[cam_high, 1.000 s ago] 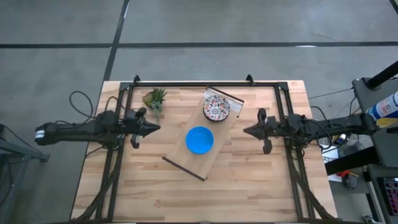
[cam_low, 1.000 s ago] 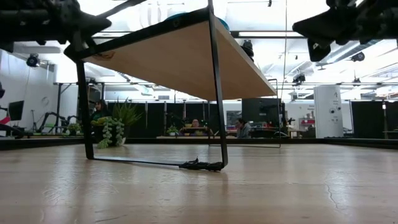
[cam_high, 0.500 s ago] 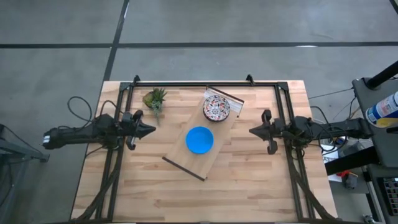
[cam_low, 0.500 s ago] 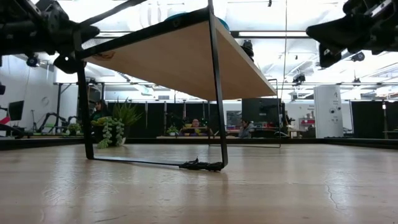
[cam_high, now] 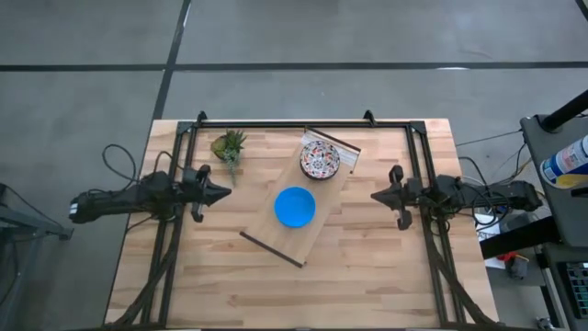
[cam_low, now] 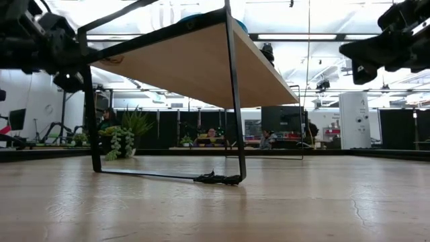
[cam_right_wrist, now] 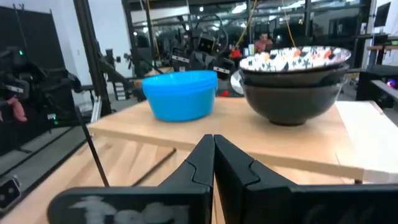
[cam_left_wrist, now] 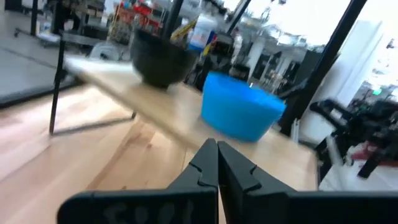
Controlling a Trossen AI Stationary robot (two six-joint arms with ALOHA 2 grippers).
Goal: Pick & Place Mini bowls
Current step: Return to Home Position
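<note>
A solid blue bowl (cam_high: 295, 207) and a red-patterned bowl (cam_high: 320, 159) stand on a long light wooden board (cam_high: 276, 236) raised on thin black legs above the table. In the right wrist view the patterned bowl (cam_right_wrist: 292, 81) is dark outside and shows two rims, as if nested in another; the blue bowl (cam_right_wrist: 180, 93) stands beside it. My left gripper (cam_high: 229, 193) hovers left of the board, shut and holding nothing, pointing at the blue bowl (cam_left_wrist: 242, 112). My right gripper (cam_high: 373, 195) hovers right of the board, shut and holding nothing. Another bowl, a black one, is in view under the patterned bowl.
A small green plant (cam_high: 230, 145) stands on the table near the far left, close to my left gripper. A black metal frame (cam_high: 303, 121) runs along the far edge and down both sides. Bare table lies toward the near edge. People sit in the room beyond.
Both arms have drawn back from the board: the left gripper toward the table's left edge, the right gripper toward the right edge, each sinking a little. Both stayed shut. The bowls and the board have not moved.
</note>
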